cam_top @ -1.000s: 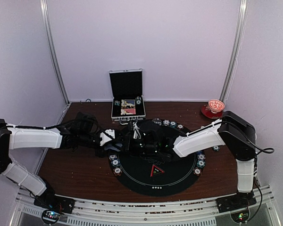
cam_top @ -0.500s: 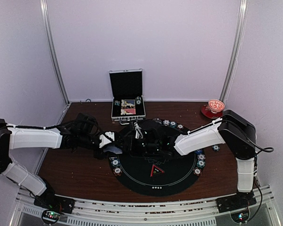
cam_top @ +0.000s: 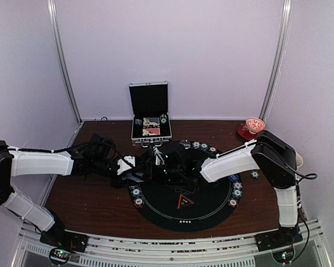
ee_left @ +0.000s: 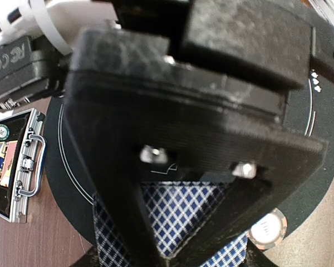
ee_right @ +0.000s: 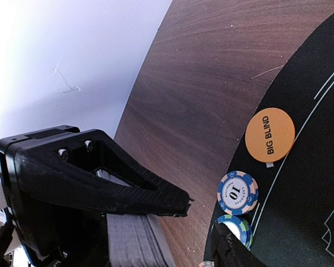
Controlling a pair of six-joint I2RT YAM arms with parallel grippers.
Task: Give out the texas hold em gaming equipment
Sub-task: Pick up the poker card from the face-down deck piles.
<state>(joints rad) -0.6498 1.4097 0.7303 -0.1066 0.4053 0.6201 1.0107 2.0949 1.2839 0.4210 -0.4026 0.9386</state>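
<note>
My left gripper (cam_top: 134, 166) reaches in over the rear left rim of the round black mat (cam_top: 211, 208), shut on a deck of blue-diamond-backed playing cards (ee_left: 181, 214). My right gripper (cam_top: 156, 162) meets it from the right. In the right wrist view the right gripper (ee_right: 203, 222) is open, with bare wood in the gap. The deck (ee_right: 132, 242) shows edge-on behind its upper finger (ee_right: 156, 197). An orange BIG BLIND disc (ee_right: 270, 135) and two blue poker chips (ee_right: 237, 193) lie on the mat's edge (ee_right: 312, 194).
The open silver case (cam_top: 150, 119) stands at the back centre, and its handle shows in the left wrist view (ee_left: 30, 164). A red bowl (cam_top: 254, 128) sits back right. Chips ring the mat's rim (cam_top: 234, 193). A red-edged chip (ee_left: 266, 229) lies by the deck.
My right arm has shifted left toward the left gripper, and its jaws have opened wider. The left arm has stayed in place with the deck.
</note>
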